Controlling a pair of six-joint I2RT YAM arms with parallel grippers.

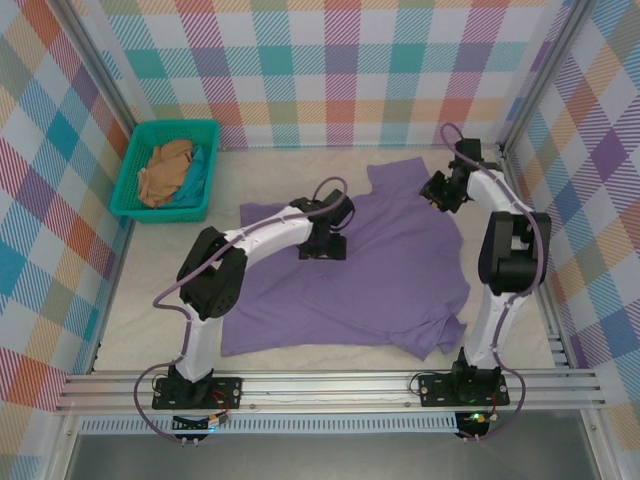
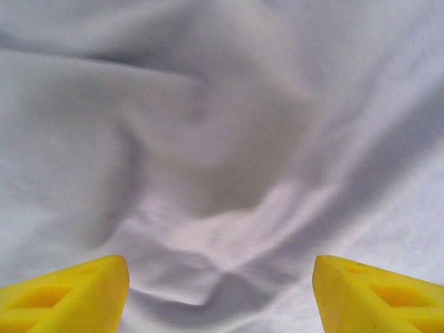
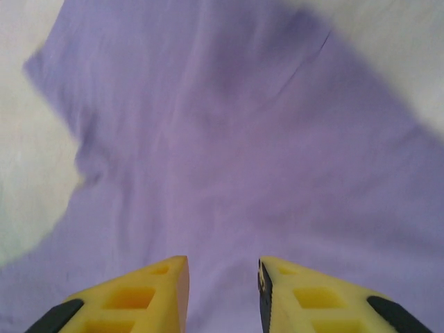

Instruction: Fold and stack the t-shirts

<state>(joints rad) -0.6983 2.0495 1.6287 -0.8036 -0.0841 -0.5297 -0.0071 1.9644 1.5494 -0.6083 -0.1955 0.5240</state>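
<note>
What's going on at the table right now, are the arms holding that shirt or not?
Neither arm holds it. The lavender t-shirt lies spread out but wrinkled on the table, not yet folded up. The left claw is open, close above the middle of the cloth. The right claw is open above the shirt's far right part. A tan t-shirt sits bunched in the teal basket at the far left.

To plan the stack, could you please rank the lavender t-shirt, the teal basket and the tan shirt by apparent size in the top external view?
1. lavender t-shirt, spread out, by far the largest.
2. teal basket.
3. tan shirt, crumpled inside the basket, so it looks smallest.
</note>
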